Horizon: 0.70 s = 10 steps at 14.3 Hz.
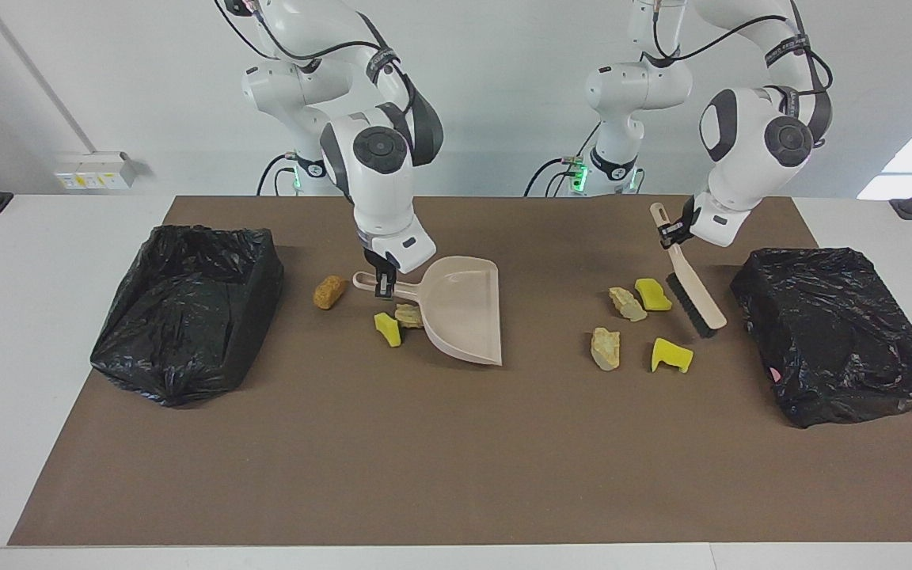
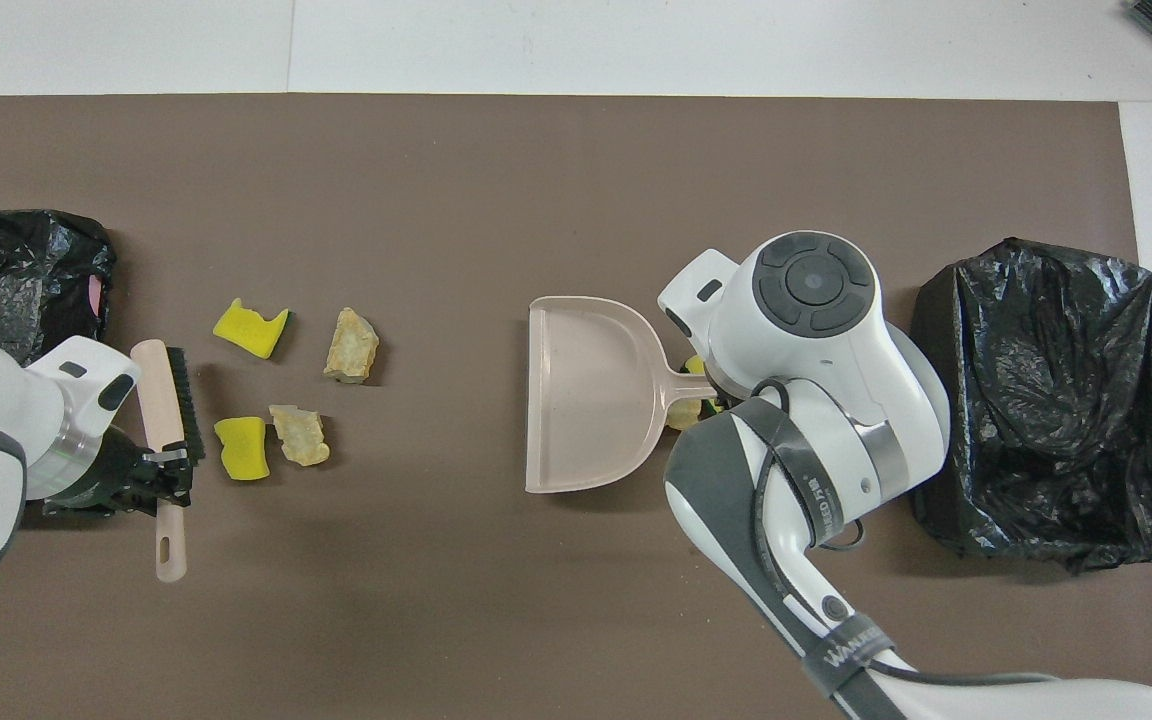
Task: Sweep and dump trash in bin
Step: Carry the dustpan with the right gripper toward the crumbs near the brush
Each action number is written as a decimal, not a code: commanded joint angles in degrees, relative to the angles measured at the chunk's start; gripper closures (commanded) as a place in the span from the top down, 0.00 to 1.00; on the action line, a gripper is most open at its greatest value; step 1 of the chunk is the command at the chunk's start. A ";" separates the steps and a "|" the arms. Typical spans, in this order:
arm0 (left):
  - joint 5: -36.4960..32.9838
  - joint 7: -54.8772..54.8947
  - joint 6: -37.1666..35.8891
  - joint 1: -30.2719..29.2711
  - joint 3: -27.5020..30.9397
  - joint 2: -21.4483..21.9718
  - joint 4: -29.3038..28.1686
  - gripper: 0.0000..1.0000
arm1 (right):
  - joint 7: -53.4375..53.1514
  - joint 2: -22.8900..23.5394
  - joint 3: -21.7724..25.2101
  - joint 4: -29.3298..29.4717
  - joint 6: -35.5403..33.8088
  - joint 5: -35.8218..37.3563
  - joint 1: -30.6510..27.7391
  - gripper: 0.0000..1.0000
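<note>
The left end effector (image 1: 676,231) is clamped on the handle of the brush (image 1: 695,298), and the brush head rests low over the brown mat (image 1: 456,467), just beside a bin toward the left arm's end of the desk (image 1: 44,261). The brush's long axis runs roughly away from the robots. Four scraps of trash lie on the mat beside its bristles, toward the middle of the desk: a yellow sponge chunk (image 1: 652,294) very near the bristles, a tan lump (image 1: 628,303) touching it, and farther from the robots a second yellow chunk (image 1: 671,355) and a second tan lump (image 1: 605,347).

The right end effector (image 1: 383,279) is clamped on the handle of the dustpan (image 1: 460,307), which is held above the middle of the mat with its open mouth turned toward these four scraps, but well apart from them. So the coming sweep must push the trash from the brush toward the pan, and the left arm is the nearer one.

Three more scraps lie near the pan handle: a yellow chunk (image 1: 388,329), a tan lump (image 1: 409,315) and an orange-brown lump (image 1: 329,291). In total I count seven scraps, one brush, one dustpan and two bins lined with black bags (image 1: 187,309) (image 1: 836,332). In the overhead view the arm hides most of these three scraps, so possibly a piece is unseen.
</note>
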State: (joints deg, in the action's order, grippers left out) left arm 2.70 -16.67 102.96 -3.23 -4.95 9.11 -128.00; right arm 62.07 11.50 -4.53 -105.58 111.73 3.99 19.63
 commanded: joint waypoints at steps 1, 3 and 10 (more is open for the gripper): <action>0.81 4.25 4.94 -0.72 -0.41 2.15 -2.96 0.00 | 0.95 -1.22 -0.57 -4.54 4.18 0.58 0.58 0.00; 0.81 9.10 7.34 -2.38 -0.41 1.36 -3.57 0.00 | 0.95 -1.05 -0.57 -5.95 6.91 0.76 0.85 0.00; 0.72 1.75 9.00 4.70 -0.94 3.99 -10.08 0.00 | 0.86 0.27 -0.57 -6.66 9.47 3.22 2.17 0.00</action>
State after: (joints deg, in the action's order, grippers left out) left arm 2.86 -11.57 109.80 -2.84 -5.99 10.46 -135.68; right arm 62.10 12.05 -4.90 -111.28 120.11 6.09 21.71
